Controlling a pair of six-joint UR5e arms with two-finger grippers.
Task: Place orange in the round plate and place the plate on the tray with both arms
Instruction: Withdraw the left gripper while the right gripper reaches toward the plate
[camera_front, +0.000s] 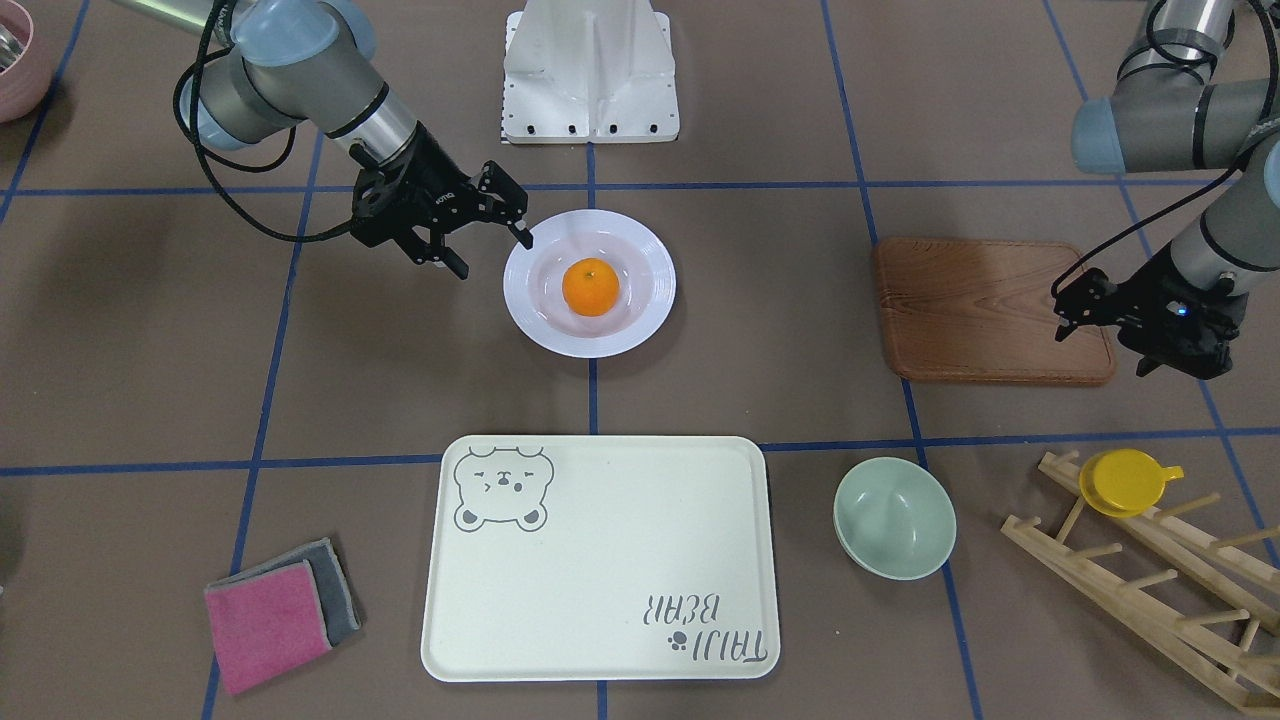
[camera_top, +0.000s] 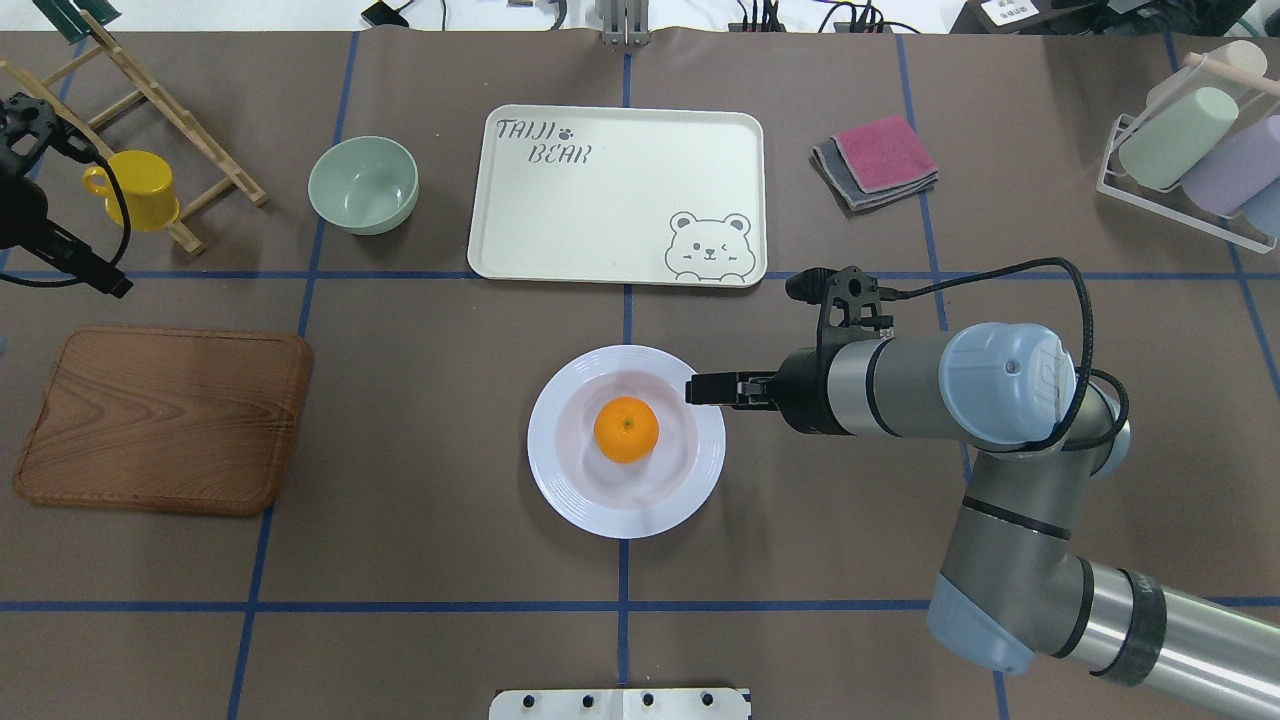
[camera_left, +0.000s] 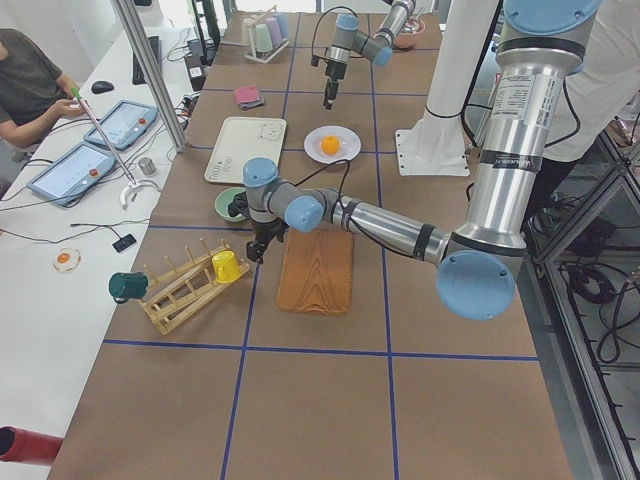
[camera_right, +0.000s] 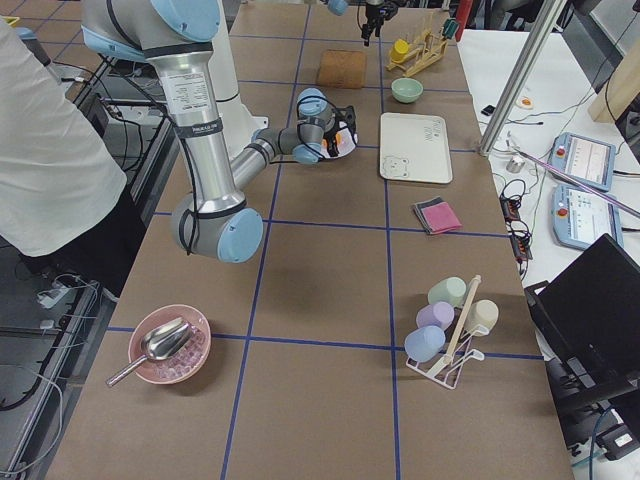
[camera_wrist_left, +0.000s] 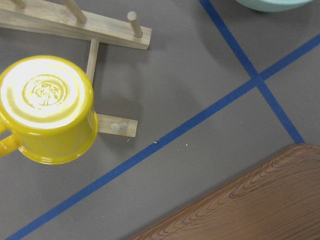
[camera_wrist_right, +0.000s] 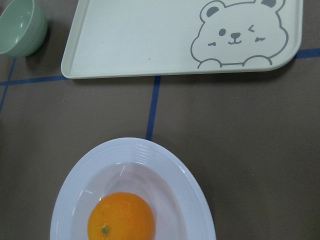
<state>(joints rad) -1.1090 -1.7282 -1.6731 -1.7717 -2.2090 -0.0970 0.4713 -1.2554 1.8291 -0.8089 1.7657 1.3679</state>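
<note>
The orange (camera_front: 590, 287) sits in the middle of the white round plate (camera_front: 655, 268), which rests on the table on the robot's side of the tray (camera_front: 600, 560). My right gripper (camera_front: 488, 250) is open at the plate's edge on the robot's right. One of its fingertips (camera_front: 521, 237) is right at the rim. Seen from overhead, it (camera_top: 695, 390) overlaps the plate's rim (camera_top: 560, 480). The right wrist view shows the orange (camera_wrist_right: 121, 217), the plate (camera_wrist_right: 165, 165) and the tray (camera_wrist_right: 150, 40). My left gripper (camera_front: 1065, 315) hovers by the wooden board; it is open.
A wooden board (camera_front: 980, 310), a pale green bowl (camera_front: 893, 517) and a yellow cup (camera_front: 1125, 482) on a wooden rack (camera_front: 1150, 570) occupy the robot's left side. Pink and grey cloths (camera_front: 275, 610) lie beside the tray. A cup rack (camera_top: 1190, 150) stands far right.
</note>
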